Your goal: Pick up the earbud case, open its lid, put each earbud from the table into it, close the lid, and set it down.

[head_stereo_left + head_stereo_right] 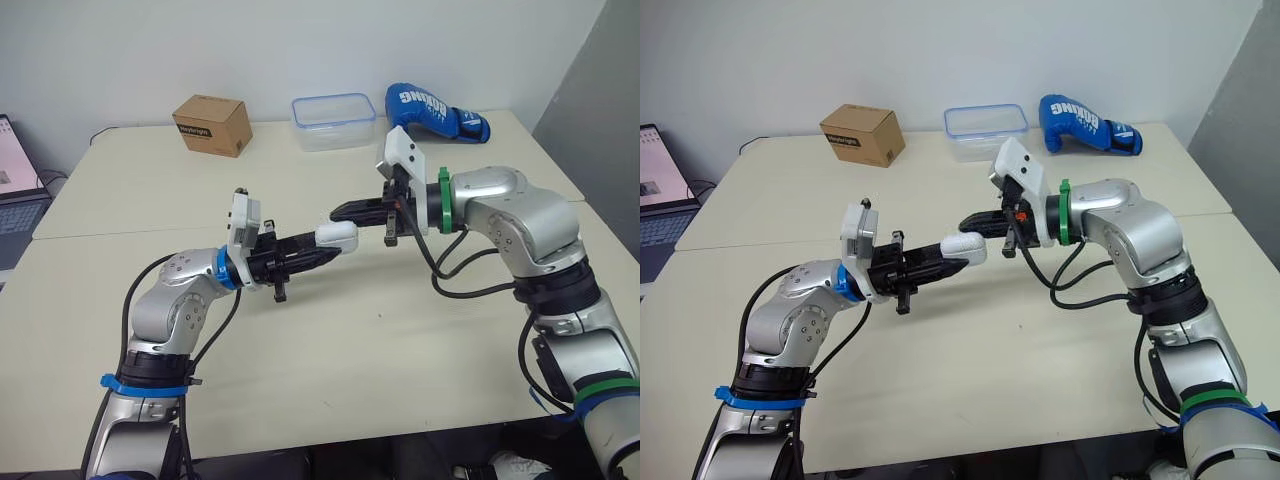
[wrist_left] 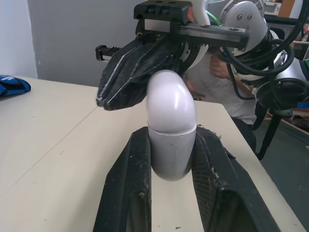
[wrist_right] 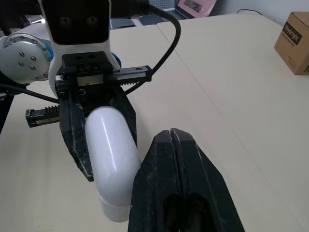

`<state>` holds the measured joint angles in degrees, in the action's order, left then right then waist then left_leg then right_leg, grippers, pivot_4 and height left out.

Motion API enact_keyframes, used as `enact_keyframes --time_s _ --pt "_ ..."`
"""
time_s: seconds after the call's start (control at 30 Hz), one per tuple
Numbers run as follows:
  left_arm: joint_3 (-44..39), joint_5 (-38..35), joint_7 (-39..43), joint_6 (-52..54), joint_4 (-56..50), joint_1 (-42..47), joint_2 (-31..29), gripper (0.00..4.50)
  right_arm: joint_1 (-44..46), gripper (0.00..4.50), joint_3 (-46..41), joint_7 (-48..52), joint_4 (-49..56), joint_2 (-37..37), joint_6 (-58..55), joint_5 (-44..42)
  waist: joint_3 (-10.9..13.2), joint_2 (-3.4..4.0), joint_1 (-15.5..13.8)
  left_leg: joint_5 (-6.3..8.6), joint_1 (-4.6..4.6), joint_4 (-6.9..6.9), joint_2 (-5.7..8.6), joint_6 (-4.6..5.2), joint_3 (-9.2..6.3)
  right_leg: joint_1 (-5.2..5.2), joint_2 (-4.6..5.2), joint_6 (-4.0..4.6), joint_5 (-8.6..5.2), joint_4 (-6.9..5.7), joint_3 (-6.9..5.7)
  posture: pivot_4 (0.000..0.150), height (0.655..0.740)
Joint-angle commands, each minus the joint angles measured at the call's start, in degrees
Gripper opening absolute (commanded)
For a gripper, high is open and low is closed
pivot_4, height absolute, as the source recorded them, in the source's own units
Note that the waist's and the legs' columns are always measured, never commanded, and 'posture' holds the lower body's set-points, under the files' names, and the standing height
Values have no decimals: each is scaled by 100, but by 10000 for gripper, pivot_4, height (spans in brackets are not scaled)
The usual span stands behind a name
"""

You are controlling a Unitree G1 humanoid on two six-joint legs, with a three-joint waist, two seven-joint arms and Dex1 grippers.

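Observation:
The white earbud case [image 1: 336, 236] is held off the table [image 1: 330, 340] above its middle, with my left gripper [image 1: 322, 250] shut on its lower half. A thin seam runs around the case [image 2: 171, 125] and the lid sits closed on it. My right gripper [image 1: 335, 211] is shut with nothing between its fingers. Its joined black fingertips [image 3: 171, 137] rest right beside the lid end of the case [image 3: 113, 154], touching it or nearly so. The left fingers [image 2: 128, 183] clamp the case from both sides.
Along the table's far edge stand a cardboard box [image 1: 212, 124], a clear plastic container with a blue rim [image 1: 334, 121] and a blue boxing glove [image 1: 433, 112]. A laptop [image 1: 15, 190] sits off the far left. A person in a white top [image 2: 227, 101] is beyond my right arm.

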<state>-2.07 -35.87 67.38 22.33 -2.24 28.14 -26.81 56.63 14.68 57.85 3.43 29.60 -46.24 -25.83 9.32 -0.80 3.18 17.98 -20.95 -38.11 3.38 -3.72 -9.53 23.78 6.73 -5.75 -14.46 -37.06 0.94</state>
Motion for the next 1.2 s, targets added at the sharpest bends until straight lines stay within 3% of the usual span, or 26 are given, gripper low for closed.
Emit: enact_keyframes --time_s 0.03,0.5,0.67,0.83,1.2 --pt "-169 -85 -47 -64 -17 112 -33 7457 -74 168 -141 26 395 41 -102 -124 0 0 -2 0 0 0 0 0 0 0 0 0 0 0 0 1500 7307" --pt "-201 -133 -178 59 27 137 -30 7457 -141 168 -249 -151 494 1 -134 0 0 0 -3 0 0 0 0 0 1 0 0 0 0 -1 1 1500 7307" --pt "-137 -187 -575 1045 -28 175 -326 7457 150 168 -227 520 -147 668 775 476 1 2 -19 0 0 0 1 0 1 1 0 0 0 -3 0 1500 7307" --pt "-247 -498 -879 1906 -29 280 -449 7457 -310 168 -117 1232 -324 1286 2043 940 2 -1 -20 1 -2 1 2 1 3 -2 0 -1 0 7 -1 1500 7307" --pt "-21 -781 -1375 4003 572 897 -515 7457 -841 168 -253 1512 197 1515 2359 939 2 0 3 0 0 0 1 1 4 -1 -1 -1 0 0 1 1500 7307"
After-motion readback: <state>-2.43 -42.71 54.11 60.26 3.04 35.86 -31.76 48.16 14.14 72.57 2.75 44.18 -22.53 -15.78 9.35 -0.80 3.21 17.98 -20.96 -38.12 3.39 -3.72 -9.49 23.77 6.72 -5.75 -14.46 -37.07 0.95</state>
